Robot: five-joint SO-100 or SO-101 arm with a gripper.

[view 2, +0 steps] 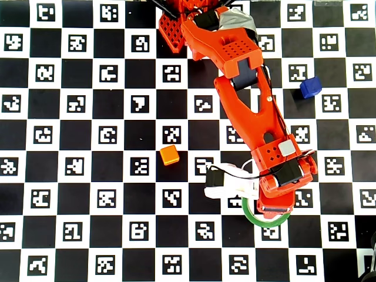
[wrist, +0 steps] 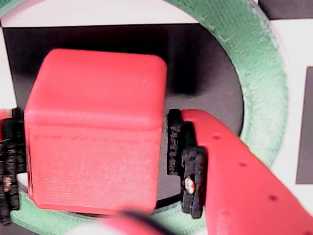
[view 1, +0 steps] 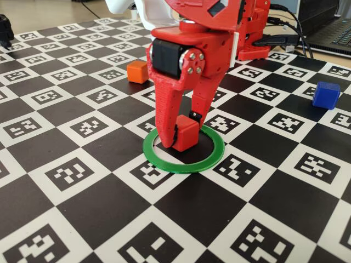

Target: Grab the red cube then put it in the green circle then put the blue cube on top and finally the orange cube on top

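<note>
The red cube [view 1: 185, 134] stands inside the green circle [view 1: 184, 165], near its middle in the fixed view. My red gripper [view 1: 181, 131] reaches down around it. In the wrist view the cube [wrist: 95, 132] fills the space between the jaws. The left pad touches it, while a narrow dark gap separates it from the right pad [wrist: 175, 147], so the gripper [wrist: 93, 161] is slightly open. The orange cube [view 1: 137, 72] lies far left and the blue cube [view 1: 326, 95] far right, both apart from the ring. From overhead my arm hides the red cube and only part of the green circle [view 2: 249, 216] shows.
Everything sits on a black and white checkerboard mat [view 1: 88, 219] printed with markers. The arm's base [view 2: 194, 23] is at the mat's far edge. A laptop [view 1: 332, 27] and cables lie at the back right. A white camera mount [view 2: 232, 185] juts from the wrist.
</note>
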